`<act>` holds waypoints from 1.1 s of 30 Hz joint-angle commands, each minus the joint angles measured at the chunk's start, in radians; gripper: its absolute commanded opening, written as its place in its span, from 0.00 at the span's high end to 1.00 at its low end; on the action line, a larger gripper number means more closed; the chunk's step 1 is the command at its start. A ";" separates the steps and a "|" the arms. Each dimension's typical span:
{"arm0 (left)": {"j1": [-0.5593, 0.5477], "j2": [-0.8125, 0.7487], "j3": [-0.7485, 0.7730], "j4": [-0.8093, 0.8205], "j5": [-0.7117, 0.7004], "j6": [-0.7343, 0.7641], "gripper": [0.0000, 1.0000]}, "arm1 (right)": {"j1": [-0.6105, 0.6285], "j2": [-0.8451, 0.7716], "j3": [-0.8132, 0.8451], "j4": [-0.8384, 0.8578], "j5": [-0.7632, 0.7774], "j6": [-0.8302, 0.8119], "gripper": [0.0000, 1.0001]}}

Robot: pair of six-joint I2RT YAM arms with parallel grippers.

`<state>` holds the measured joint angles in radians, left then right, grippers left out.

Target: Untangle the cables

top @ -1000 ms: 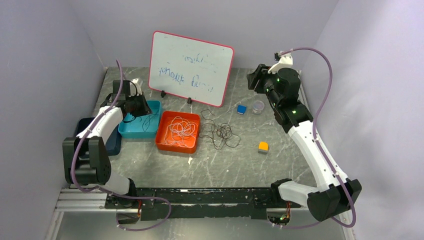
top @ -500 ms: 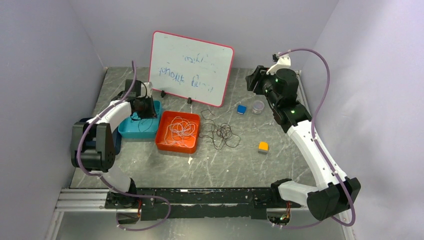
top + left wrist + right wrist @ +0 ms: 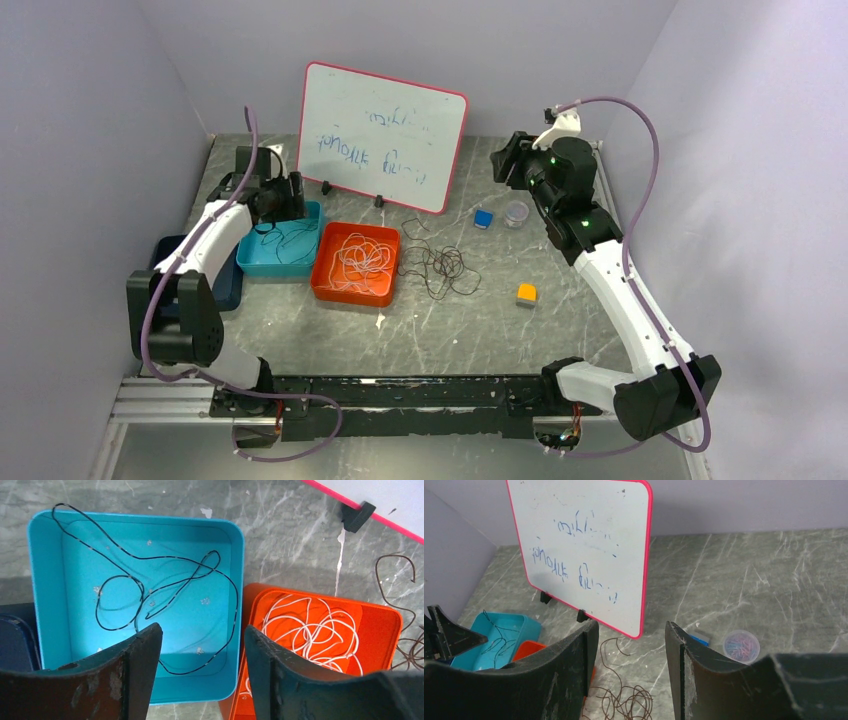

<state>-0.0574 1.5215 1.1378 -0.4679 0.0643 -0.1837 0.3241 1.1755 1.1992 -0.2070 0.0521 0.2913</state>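
Black cable [image 3: 155, 557] lies loose in blue tray [image 3: 80, 610] beneath parted left claw [image 3: 201, 632].

Cable [image 3: 170, 557] in middle tray [image 3: 135, 519], cable bundle [image 3: 310, 630] in right tray [image 3: 380, 630], tangle [image 3: 435, 265] on table [image 3: 450, 330]

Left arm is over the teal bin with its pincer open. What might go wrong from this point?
1. The black cable loops beneath the open left pincer; it may snag on a finger and leave the teal bin.
2. The brown cable sits bunched beside the orange bin; lifting it might catch the white cable.
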 commanded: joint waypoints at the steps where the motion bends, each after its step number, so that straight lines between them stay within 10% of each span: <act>1: 0.012 -0.019 0.024 -0.022 -0.054 -0.002 0.33 | 0.004 0.000 -0.016 0.004 -0.007 -0.002 0.45; 33: 0.076 0.269 0.089 0.190 -0.221 -0.120 0.49 | 0.004 -0.012 -0.031 -0.023 -0.027 -0.029 0.45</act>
<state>0.0071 1.7565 1.2259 -0.3573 -0.1349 -0.2848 0.3241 1.1751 1.1683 -0.2161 0.0326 0.2825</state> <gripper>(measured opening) 0.512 0.553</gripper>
